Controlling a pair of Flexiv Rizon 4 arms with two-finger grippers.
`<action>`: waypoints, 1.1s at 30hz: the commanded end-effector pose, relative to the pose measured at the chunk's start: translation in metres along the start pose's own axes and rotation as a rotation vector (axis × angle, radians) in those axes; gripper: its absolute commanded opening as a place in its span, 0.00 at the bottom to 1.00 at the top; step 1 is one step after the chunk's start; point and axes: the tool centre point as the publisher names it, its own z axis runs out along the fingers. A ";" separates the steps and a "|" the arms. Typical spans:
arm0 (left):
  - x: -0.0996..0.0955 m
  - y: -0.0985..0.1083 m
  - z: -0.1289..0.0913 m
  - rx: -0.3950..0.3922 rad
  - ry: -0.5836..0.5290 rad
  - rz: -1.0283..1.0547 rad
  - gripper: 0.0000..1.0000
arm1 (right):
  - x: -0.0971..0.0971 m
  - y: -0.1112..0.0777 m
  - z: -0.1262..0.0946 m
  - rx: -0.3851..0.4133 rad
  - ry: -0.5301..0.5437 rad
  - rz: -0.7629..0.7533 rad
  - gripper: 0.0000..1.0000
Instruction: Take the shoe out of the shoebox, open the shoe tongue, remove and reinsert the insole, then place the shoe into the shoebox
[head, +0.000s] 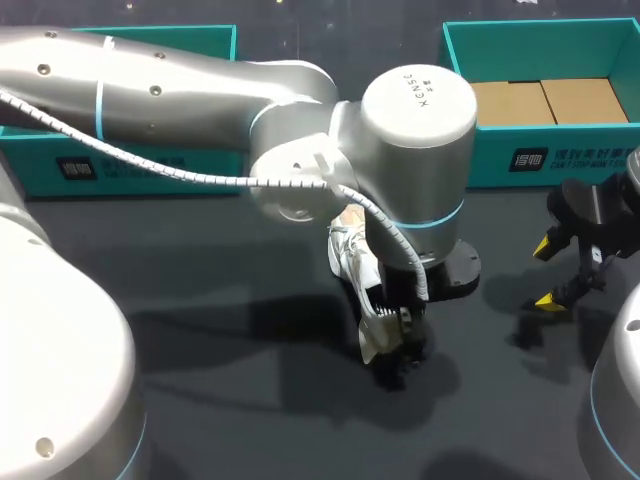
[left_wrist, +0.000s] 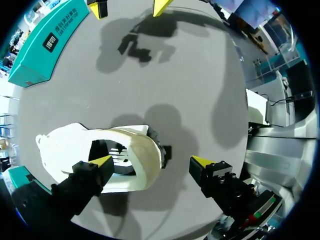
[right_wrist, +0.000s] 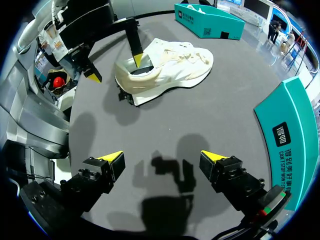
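Shoe (head: 347, 256) stands on the table (head: 250, 420), out of its box, long axis toe-away, heel twd us. L gripper (left_wrist: 152, 161), open, straddles the heel: one finger at the opening, one outside. R gripper (right_wrist: 161, 156), open, empty, well apart.

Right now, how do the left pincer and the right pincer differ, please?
The left pincer has one yellow-tipped finger in the opening of the white sneaker; the right pincer stands apart from it over bare dark tabletop. The left pincer is mid-table, the right pincer near the right side. Both are open, gripping nothing.
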 end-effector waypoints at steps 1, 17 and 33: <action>-0.001 -0.004 0.011 -0.009 0.005 -0.001 1.00 | 0.002 -0.001 0.000 0.000 -0.003 -0.001 1.00; 0.002 -0.005 0.035 -0.034 0.010 -0.051 0.80 | 0.002 -0.001 0.000 0.000 -0.003 -0.001 1.00; 0.003 0.001 0.042 -0.065 -0.022 -0.107 0.58 | 0.002 -0.001 0.000 0.000 -0.003 -0.001 1.00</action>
